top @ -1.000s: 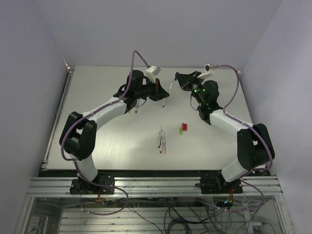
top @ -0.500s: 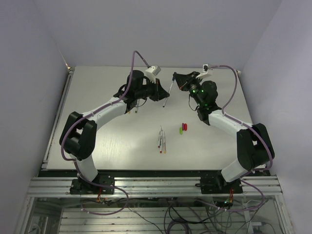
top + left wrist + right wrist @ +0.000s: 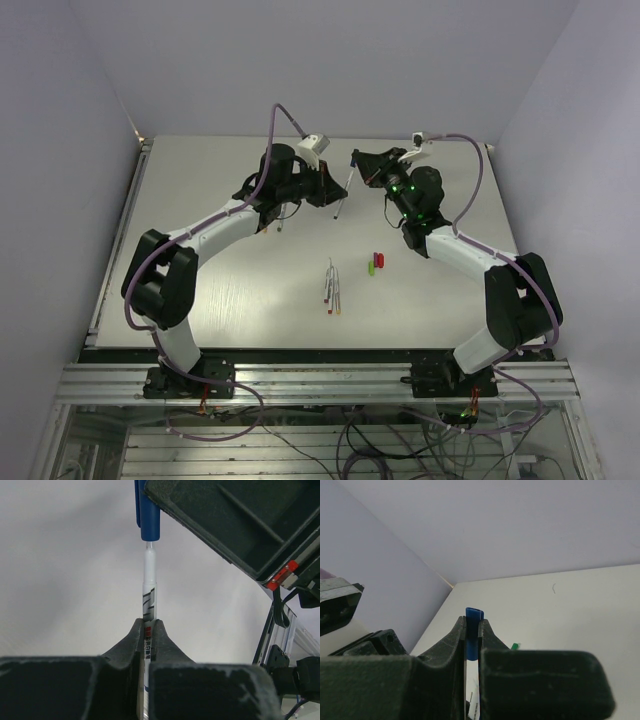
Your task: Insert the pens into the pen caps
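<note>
The left gripper (image 3: 148, 626) is closed tight on a pen (image 3: 149, 592). Its two dark fingers (image 3: 131, 640) pinch the white barrel at the printed label, and the pen lies crosswise between them, sticking out on both sides. The pen's far end meets a blue cap (image 3: 149, 522). The tip is hidden inside the cap's mouth, and a short narrow neck of the pen shows below it.

The right gripper (image 3: 472, 625) is closed on that cap, clamping it so its end pokes just above the fingertips.

Seen from above, the two grippers face each other over the far middle of the table (image 3: 250, 300). The pen slants between them, held above the surface.

Nearer the arms' bases, a small bundle of loose pens (image 3: 333, 287) lies in the middle of the table. Just to its right sit a green cap (image 3: 370, 267) and a red cap (image 3: 379, 259), close together. I cannot tell whether they touch.
</note>
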`<state>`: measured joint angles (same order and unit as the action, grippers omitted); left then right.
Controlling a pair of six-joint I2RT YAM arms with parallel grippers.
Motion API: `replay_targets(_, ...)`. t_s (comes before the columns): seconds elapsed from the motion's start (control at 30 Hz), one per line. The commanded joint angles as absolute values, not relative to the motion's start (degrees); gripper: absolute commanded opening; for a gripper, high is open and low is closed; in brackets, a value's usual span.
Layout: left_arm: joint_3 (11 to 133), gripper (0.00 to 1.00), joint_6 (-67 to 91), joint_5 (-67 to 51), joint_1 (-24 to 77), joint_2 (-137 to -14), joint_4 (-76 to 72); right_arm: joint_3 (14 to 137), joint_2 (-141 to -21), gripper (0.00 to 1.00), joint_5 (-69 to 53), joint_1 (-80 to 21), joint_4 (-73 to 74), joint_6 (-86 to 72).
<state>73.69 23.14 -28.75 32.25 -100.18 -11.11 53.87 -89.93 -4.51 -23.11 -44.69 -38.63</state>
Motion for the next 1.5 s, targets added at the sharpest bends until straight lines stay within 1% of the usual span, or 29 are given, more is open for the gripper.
replay_targets(0.0,72.84,0.07,22.6,-28.42,32.48,-97.12,-12.32,55.52,-89.44,0.0,-2.87,-23.21,-45.04,-34.74)
replay_targets(0.13,71.81,0.07,22.46,-27.87,32.47,-96.05,-12.32,56.95,-89.38,0.0,-1.73,-23.12,-43.98,-32.52)
replay_targets(0.33,71.45,0.07,22.5,-27.82,32.52,-95.75,-12.69,56.79,-89.34,0.0,-1.92,-23.12,-44.93,-33.36)
replay_targets(0.9,70.59,0.07,23.65,-26.46,32.51,-95.24,-14.59,53.12,-87.05,0.0,-3.16,-23.42,-44.73,-36.34)
replay_targets(1.47,70.75,0.07,23.49,-27.0,32.59,-95.33,-14.42,53.96,-90.15,0.0,-3.25,-24.43,-47.29,-36.74)
